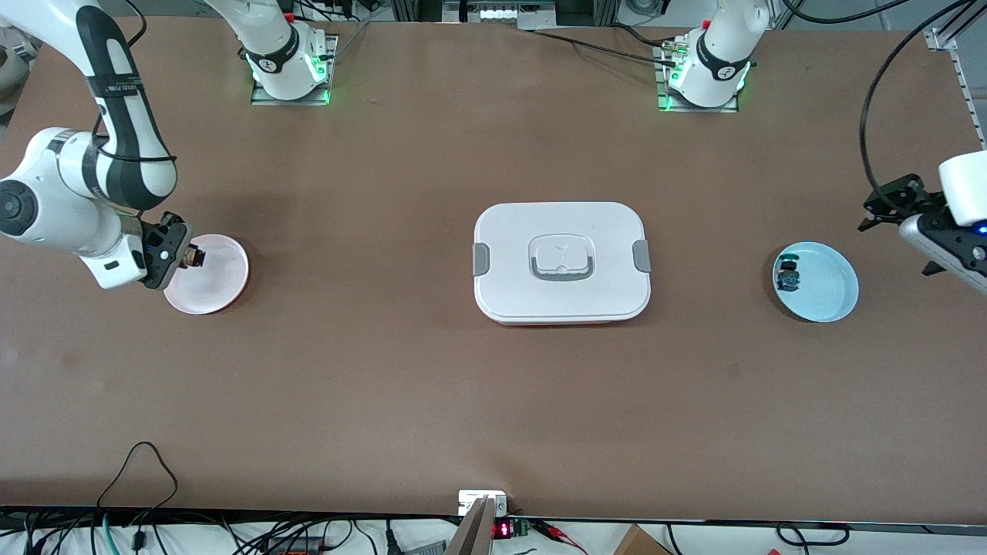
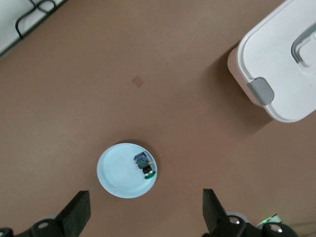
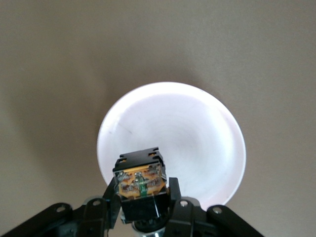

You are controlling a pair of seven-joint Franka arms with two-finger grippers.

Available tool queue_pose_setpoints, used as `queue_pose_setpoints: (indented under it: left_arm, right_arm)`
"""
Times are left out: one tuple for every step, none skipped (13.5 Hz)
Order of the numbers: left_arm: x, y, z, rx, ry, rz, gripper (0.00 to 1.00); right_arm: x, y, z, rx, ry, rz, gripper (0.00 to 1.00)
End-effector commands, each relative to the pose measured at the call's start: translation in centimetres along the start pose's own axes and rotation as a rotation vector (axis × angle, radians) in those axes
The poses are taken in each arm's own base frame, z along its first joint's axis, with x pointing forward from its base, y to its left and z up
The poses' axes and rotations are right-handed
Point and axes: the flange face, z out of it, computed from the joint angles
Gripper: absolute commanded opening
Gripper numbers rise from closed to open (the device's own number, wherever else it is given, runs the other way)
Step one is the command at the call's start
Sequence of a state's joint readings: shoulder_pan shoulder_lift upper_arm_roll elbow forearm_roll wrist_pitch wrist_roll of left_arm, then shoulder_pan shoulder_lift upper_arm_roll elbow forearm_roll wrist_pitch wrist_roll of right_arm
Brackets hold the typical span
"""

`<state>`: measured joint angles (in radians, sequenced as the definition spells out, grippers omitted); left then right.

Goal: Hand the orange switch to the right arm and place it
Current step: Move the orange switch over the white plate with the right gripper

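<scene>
The orange switch (image 1: pixel 194 257) (image 3: pixel 140 178), a small black block with an orange-tan face, sits clamped in my right gripper (image 1: pixel 188 257) (image 3: pixel 141 193). That gripper is shut on it and hangs just above the rim of a pale pink plate (image 1: pixel 220 277) (image 3: pixel 197 138) at the right arm's end of the table. The plate's dish holds nothing. My left gripper (image 1: pixel 894 243) (image 2: pixel 145 210) is open, with nothing between its fingers, up in the air beside a light blue plate (image 1: pixel 829 289) (image 2: pixel 116 173) at the left arm's end.
A black switch with a blue-green part (image 1: pixel 788 276) (image 2: pixel 144 165) lies in the blue plate. A white lidded box with grey clasps (image 1: pixel 561 262) (image 2: pixel 281 64) stands mid-table. Cables run along the table's edge nearest the front camera.
</scene>
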<state>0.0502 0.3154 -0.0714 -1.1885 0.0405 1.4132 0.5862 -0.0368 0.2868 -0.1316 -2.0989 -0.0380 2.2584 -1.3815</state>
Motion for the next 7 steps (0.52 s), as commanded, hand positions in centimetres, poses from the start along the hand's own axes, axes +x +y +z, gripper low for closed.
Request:
queue_pose_setpoints:
  left_arm:
    - [-0.5, 2.1, 0.2, 0.022, -0.031, -0.116, 1.00]
    - [-0.7, 2.5, 0.1, 0.030, -0.015, -0.146, 1.00]
    - [-1.8, 3.6, 0.6, 0.040, -0.008, -0.162, 1.00]
    - [-3.3, 4.8, 1.4, 0.054, 0.009, -0.164, 1.00]
    - [-4.3, 5.2, 2.1, 0.066, 0.025, -0.167, 1.00]
    - [-5.0, 5.5, 2.8, 0.073, 0.033, -0.178, 1.00]
    - [-5.4, 5.7, 3.4, 0.068, 0.032, -0.215, 1.00]
  right_arm:
    - [-0.4, -0.1, 0.7, -0.062, -0.012, -0.101, 0.12]
    - [-0.7, -0.1, 1.6, -0.071, -0.010, -0.106, 0.12]
    - [-0.8, -0.2, 2.2, -0.083, -0.008, -0.109, 0.12]
    - [-0.8, -0.2, 2.6, -0.100, -0.006, -0.123, 0.12]
    - [-0.8, -0.3, 3.2, -0.124, -0.002, -0.140, 0.12]
    - [-0.6, -0.5, 3.8, -0.141, 0.000, -0.144, 0.12]
    - [-0.6, -0.6, 4.5, -0.140, 0.002, -0.143, 0.12]
